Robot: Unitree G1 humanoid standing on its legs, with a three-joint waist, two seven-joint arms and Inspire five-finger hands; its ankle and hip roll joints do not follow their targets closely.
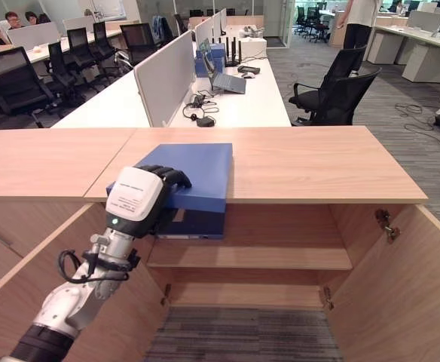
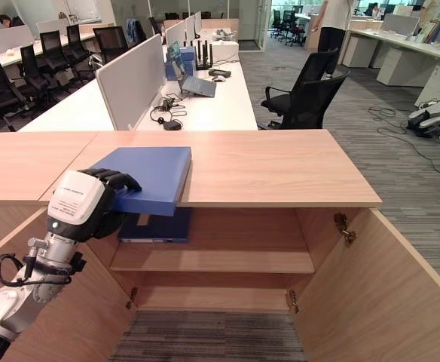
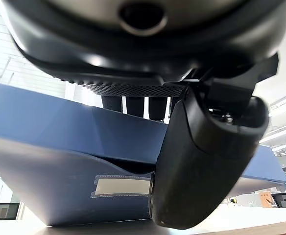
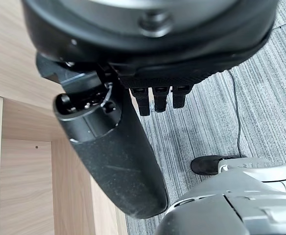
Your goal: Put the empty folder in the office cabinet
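Gripping blue folder (image 1: 194, 173) on cabinet (image 1: 318, 162) top: left robot hand (image 1: 148, 192); doors open.

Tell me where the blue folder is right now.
The blue folder lies on the cabinet's wooden top, left of centre, overhanging its front edge above the open shelves. The left hand grips its near corner.

**Count of things in view**

Two blue folders (image 1: 194, 172). One cabinet (image 1: 280, 162) with two open doors and two shelves inside. Two hands: left hand (image 1: 141, 197), right hand (image 4: 133, 147). One laptop (image 1: 226, 81) on the bench behind. Two black chairs (image 1: 333, 94) at right.
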